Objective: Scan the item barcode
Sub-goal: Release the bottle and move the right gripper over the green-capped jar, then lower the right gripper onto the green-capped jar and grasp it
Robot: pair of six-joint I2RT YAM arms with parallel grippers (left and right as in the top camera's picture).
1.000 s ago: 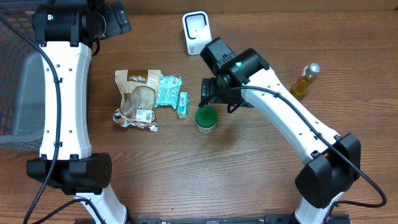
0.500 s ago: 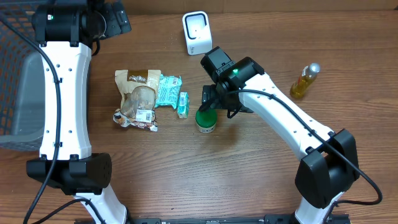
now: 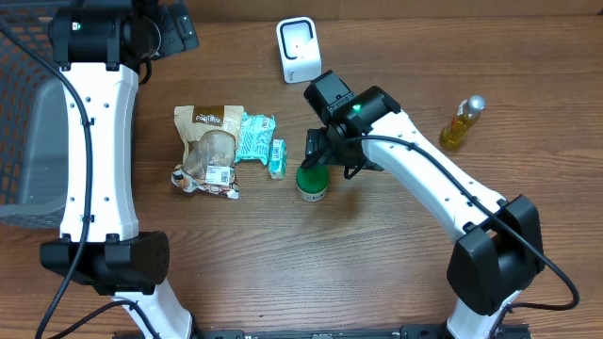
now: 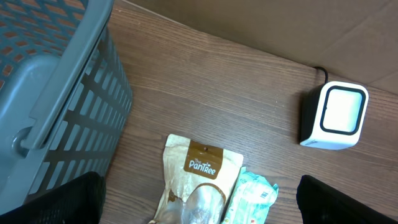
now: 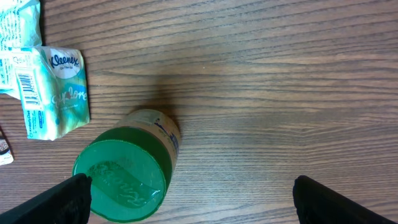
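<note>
a: overhead: where is the jar (image 3: 312, 181) sitting?
b: upright at mid-table, just below the right gripper (image 3: 327, 153), which is hanging spread and empty. the scanner (image 3: 298, 49) is standing well apart.
a: left wrist?
b: the left gripper (image 4: 199, 205) is gaping, grasping nothing, above a pouch (image 4: 198, 177).
a: right wrist?
b: the jar is sitting off-centre between the fingers (image 5: 59, 202). it is looking rigid, light and smooth. gripping across the body is probably safest.
</note>
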